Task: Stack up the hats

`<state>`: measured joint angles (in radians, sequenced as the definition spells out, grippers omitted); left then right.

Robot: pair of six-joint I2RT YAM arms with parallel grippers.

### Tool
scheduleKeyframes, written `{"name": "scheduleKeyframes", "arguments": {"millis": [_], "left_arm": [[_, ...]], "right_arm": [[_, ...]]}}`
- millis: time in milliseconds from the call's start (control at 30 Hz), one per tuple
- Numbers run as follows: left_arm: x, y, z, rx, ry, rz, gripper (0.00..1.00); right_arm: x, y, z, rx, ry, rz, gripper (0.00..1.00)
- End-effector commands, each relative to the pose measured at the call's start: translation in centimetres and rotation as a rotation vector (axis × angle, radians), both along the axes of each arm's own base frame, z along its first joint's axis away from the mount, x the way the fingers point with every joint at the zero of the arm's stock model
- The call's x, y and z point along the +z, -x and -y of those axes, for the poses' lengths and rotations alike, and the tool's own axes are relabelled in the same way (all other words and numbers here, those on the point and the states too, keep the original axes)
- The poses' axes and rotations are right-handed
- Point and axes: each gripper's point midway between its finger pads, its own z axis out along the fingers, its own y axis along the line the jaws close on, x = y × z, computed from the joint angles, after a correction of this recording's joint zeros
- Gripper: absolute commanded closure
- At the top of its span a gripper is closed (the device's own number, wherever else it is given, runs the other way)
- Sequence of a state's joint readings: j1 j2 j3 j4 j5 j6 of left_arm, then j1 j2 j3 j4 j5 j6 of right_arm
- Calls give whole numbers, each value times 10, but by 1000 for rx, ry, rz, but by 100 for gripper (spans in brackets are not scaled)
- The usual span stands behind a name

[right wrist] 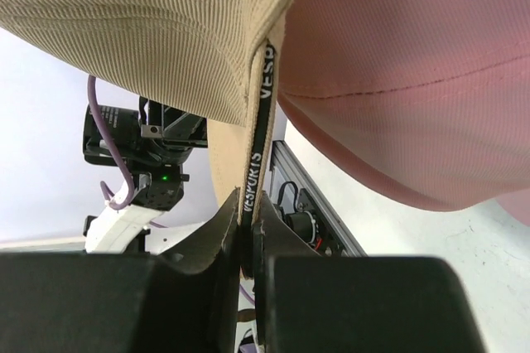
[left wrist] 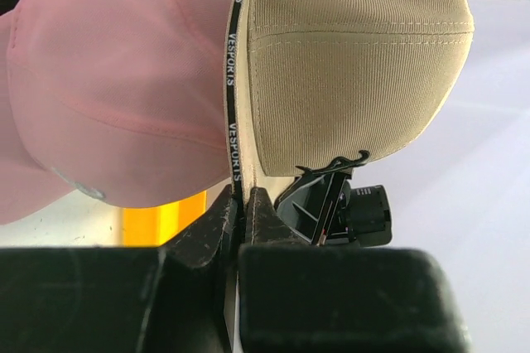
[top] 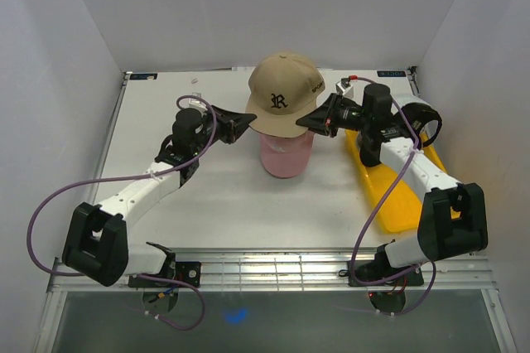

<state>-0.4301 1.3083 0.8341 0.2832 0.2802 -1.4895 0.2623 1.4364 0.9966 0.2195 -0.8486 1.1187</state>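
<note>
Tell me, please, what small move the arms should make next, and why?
Probably lower the tan cap straight down: the left gripper and right gripper both pinch its rim, and it hangs above the pink cap, not yet seated.

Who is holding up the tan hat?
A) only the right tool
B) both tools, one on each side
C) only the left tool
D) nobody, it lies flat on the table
B: the left tool and the right tool each pinch the bottom edge of the tan hat from opposite sides, with the hat over the pink hat.
</note>
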Motion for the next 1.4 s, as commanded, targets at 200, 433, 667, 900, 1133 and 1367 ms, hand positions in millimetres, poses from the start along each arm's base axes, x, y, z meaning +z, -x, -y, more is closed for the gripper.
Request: {"name": "scheduleKeyframes", "arguments": {"millis": [200,433,667,900,1133,1367], "left_arm": [[17,40,15,-140,18,76,100],[3,43,13,-138,15,39,100],[-15,49,9,-124,10,-4,100],[-30,51,7,-118,1,-37,100],[-43,53,8,-123,-14,-65,100],[-68,58,10,-128,-42,-115,100]], "right_arm": [[-14,23,-6,81,54,67,92],[-29,28,-4,80,75,49,92],[-45,33,-2,75,86,25,92],[-62,38,0,74,100,1,92],[-80,44,3,75,121,-16,92],[-94,47,6,71,150,-31,92]]}}
